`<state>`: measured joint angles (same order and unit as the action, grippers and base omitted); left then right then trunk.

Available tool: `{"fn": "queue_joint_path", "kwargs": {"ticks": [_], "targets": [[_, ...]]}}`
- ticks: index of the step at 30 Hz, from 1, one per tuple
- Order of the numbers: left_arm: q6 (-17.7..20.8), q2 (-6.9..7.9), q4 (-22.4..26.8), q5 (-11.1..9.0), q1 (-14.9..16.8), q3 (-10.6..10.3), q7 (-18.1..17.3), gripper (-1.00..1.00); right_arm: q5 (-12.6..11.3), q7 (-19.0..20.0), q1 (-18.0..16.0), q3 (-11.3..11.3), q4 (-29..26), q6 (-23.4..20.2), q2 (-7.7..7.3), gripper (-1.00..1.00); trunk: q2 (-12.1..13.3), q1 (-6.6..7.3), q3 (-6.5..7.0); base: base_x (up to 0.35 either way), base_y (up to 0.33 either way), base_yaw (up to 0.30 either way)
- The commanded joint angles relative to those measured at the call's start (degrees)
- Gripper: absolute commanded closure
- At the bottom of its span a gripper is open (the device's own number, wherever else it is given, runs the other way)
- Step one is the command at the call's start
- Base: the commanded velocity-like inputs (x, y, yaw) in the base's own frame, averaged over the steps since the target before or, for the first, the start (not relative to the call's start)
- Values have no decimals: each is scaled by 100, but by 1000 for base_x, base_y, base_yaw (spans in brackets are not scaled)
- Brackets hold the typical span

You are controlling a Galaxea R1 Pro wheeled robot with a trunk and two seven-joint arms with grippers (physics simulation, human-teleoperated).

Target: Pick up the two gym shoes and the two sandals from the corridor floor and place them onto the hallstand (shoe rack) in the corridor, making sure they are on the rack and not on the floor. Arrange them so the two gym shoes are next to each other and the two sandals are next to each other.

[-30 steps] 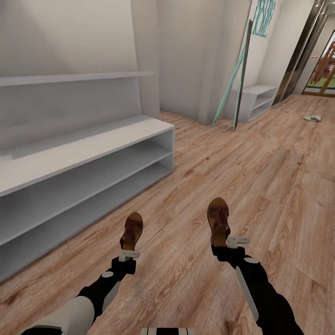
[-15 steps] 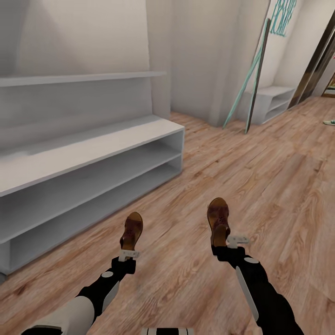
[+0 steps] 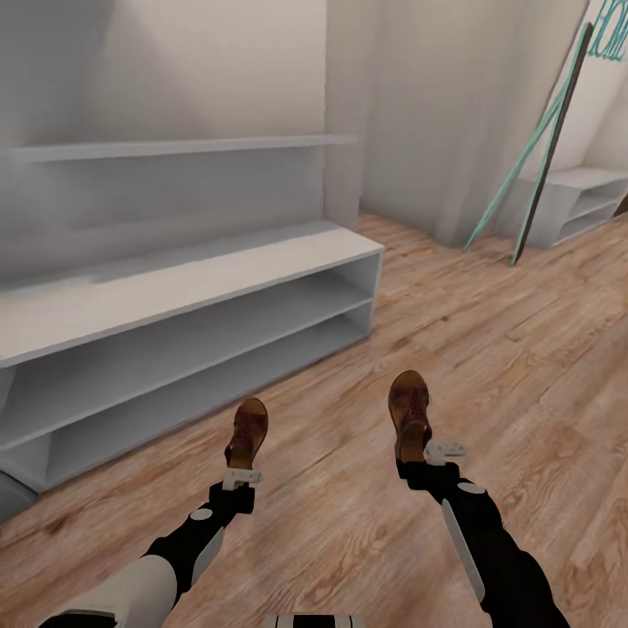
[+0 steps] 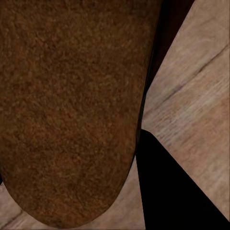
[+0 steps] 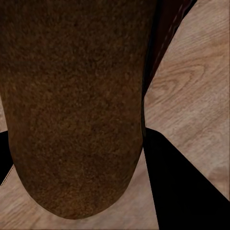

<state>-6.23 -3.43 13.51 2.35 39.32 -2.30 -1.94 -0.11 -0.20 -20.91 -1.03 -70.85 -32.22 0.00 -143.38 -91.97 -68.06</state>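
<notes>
1. My left gripper [image 3: 242,476] is clamped on the heel of one sandal [image 3: 248,433], holding it above the corridor floor [image 3: 366,488], toe pointing away from me.
2. My right gripper [image 3: 434,453] grips the other sandal [image 3: 409,410] by its heel the same way, well apart from the first.
3. The hallstand [image 3: 174,288] stands ahead on my left, its low two-tier base and top board bare.
4. In each wrist view the sandal's brown footbed sits close up over wood planks.
</notes>
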Motion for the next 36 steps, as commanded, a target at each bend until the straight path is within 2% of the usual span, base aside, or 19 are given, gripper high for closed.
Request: {"fn": "queue_joint_path", "kwargs": {"ticks": [1, 16, 36], "targets": [[-19, 0, -7, 46, 5, -16, 1, 100, -16, -15, -1, -3, -8, -30, -1, 100, -2, -1, -5, 218, -171, 298], [-19, 2, -7, 46, 5, -16, 1, 100, -16, -15, -1, -3, -8, -31, 0, 100, -2, -1, 11, 60, -56, 298], [-14, 0, -7, 46, 5, -16, 1, 100, -16, -16, -1, -3, -8, -31, 0, 100, -2, -1, 129, 87, -101, 250]]}}
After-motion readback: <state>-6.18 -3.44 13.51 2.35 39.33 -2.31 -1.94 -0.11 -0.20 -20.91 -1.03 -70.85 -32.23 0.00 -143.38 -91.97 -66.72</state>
